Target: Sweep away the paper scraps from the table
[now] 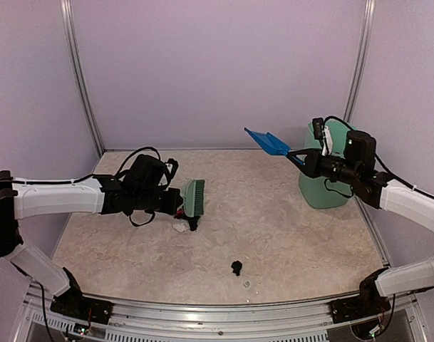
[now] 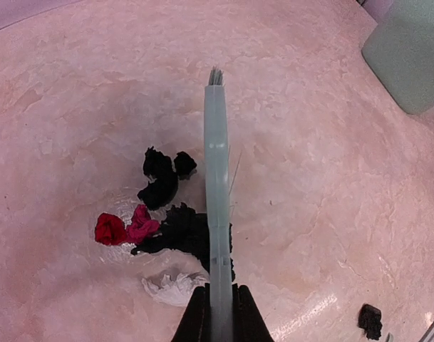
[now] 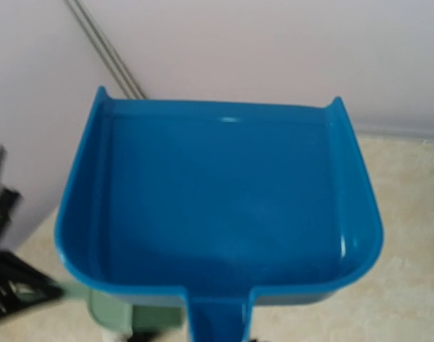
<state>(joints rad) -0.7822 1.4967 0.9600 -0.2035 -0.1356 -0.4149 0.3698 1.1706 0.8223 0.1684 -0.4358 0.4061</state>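
Right gripper [image 1: 300, 156] clamped on empty blue dustpan [image 3: 224, 206], bin [image 1: 318, 192] partly hidden behind it, left gripper [image 2: 218, 303] clamping brush [image 2: 217, 178], partly covering paper scraps [image 2: 159, 187]

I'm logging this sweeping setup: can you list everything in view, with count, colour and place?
paper scraps: several clustered, mostly black, two pink-red, one white, on the table beside the brush
lone scrap: one, black, apart, near the table's front edge
brush: one, green, left-centre of the table
dustpan: one, blue, empty, raised beside the bin
bin: one, mint-green, far right of the table
table: one, beige marbled, under everything
left gripper: one, black, shut on the brush
right gripper: one, black, shut on the dustpan
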